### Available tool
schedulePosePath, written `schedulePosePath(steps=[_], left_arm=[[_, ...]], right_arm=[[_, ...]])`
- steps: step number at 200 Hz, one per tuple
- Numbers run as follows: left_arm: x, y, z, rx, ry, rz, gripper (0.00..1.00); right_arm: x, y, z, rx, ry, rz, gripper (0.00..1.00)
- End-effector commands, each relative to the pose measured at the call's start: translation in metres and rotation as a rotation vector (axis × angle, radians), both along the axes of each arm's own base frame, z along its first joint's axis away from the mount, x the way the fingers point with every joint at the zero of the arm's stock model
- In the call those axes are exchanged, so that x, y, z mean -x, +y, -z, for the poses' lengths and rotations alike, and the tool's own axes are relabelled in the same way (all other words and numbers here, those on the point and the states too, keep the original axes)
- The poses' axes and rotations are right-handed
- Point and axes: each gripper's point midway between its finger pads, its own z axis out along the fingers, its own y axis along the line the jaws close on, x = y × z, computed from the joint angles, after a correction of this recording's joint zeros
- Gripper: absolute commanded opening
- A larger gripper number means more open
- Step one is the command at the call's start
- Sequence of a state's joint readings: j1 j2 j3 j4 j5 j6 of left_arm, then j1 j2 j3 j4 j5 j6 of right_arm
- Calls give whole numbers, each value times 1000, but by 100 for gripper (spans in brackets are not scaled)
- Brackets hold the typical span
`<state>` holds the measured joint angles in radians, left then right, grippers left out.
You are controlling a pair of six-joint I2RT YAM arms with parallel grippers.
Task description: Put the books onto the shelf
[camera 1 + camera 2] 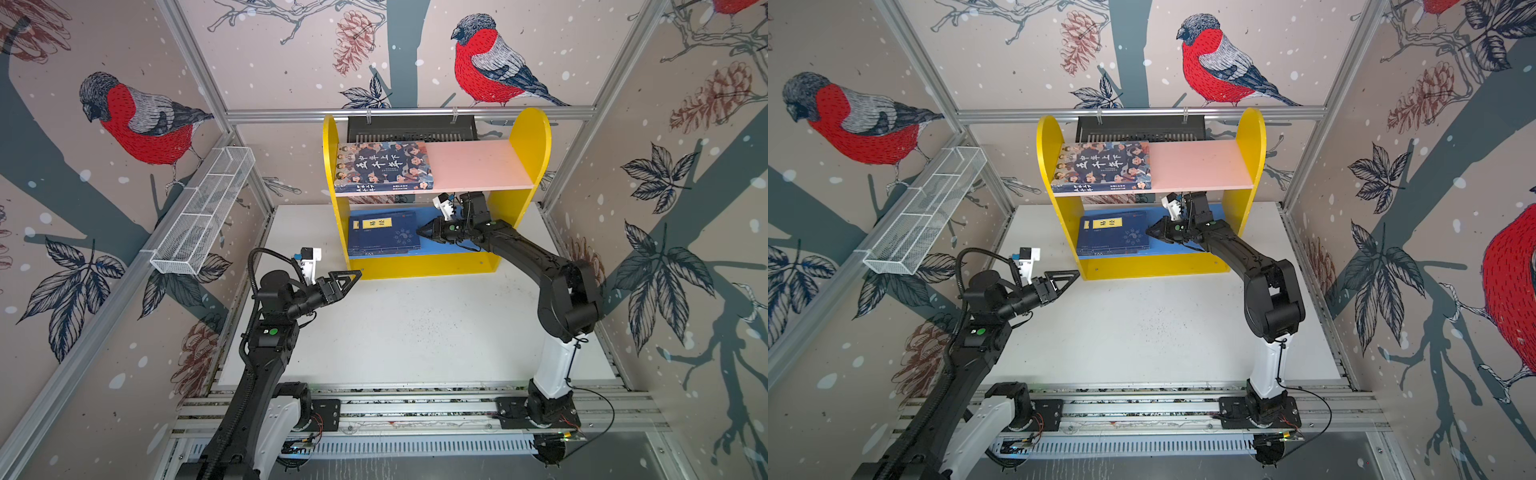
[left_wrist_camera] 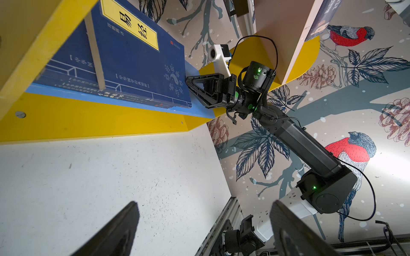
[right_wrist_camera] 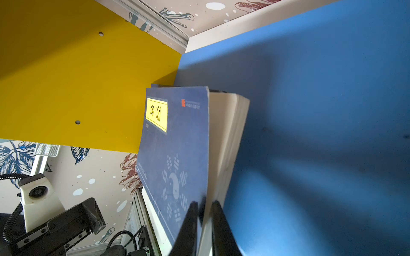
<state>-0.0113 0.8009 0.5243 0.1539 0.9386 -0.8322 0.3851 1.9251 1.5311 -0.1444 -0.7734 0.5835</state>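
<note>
Robot laboratory test cell. A white table (image 1: 415, 332) is enclosed by bird-printed wall panels (image 1: 137, 120) held in aluminium framing (image 1: 407, 113); two arms (image 1: 557, 365) are mounted on a slotted rail (image 1: 415, 409) at the table's near edge.

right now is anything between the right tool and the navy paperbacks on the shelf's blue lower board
Nothing visible does. The right tool is at the free edge of the stack of thin navy paperbacks with yellow labels, its fingers pinching the top paperback's cover on the blue lower board.

The shelf (image 1: 530, 129) has yellow sides, pink and blue boards; navy books (image 1: 386, 235) carry yellow labels.
</note>
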Motion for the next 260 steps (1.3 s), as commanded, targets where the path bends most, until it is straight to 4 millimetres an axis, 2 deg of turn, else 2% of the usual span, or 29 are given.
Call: schedulePosePath(steps=[1, 39, 63, 100, 125, 167, 226, 260], left_arm=[[-6, 4, -9, -28, -63, -35, 92], [-28, 17, -9, -188, -147, -125, 90], [-44, 29, -9, -404, -267, -173, 84], [-63, 63, 12, -763, -396, -275, 79], [-63, 62, 27, -883, -499, -244, 80], [-65, 50, 40, -912, -599, -202, 83], [-76, 52, 37, -910, -658, -291, 84], [-84, 51, 43, -911, -652, -296, 85]], right_arm=[[-6, 3, -6, -12, -32, 9, 16], [-7, 5, -9, -35, -23, 24, 16], [-8, 6, -9, -36, -13, 35, 16], [-6, 7, -6, -44, 4, 42, 16], [-6, 8, -6, -55, 16, 47, 16], [-4, 11, -6, -87, 42, 53, 15], [-2, 21, -10, -108, 48, 57, 15], [-2, 26, -8, -111, 57, 63, 15]])
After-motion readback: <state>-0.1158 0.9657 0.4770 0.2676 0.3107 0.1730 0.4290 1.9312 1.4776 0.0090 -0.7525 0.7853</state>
